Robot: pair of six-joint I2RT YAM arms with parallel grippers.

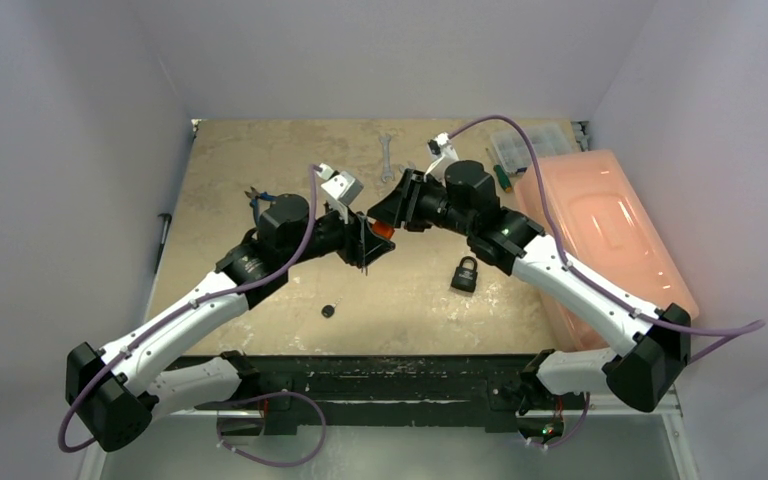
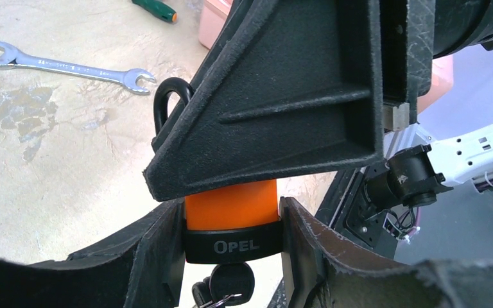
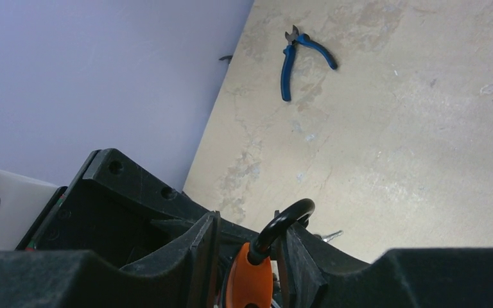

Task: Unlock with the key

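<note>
An orange padlock point(image 1: 384, 231) with a black base marked OPEL point(image 2: 231, 205) is held above the table's middle, between both grippers. My left gripper point(image 2: 231, 213) is shut on the black base. A black-headed key point(image 2: 231, 279) sits in the base and hangs between the left fingers point(image 2: 160, 250). My right gripper point(image 3: 250, 231) is closing on the flat sides of the orange body point(image 3: 250, 282). The black shackle point(image 3: 289, 218) sticks out past its fingertips and looks open. In the left wrist view the right finger point(image 2: 282, 96) covers most of the padlock.
A black padlock point(image 1: 465, 273) and a loose key point(image 1: 329, 310) lie on the table in front. A wrench point(image 1: 387, 158), blue pliers point(image 1: 257, 200) and a green screwdriver point(image 2: 157, 9) lie further back. A pink lidded bin point(image 1: 600, 220) fills the right side.
</note>
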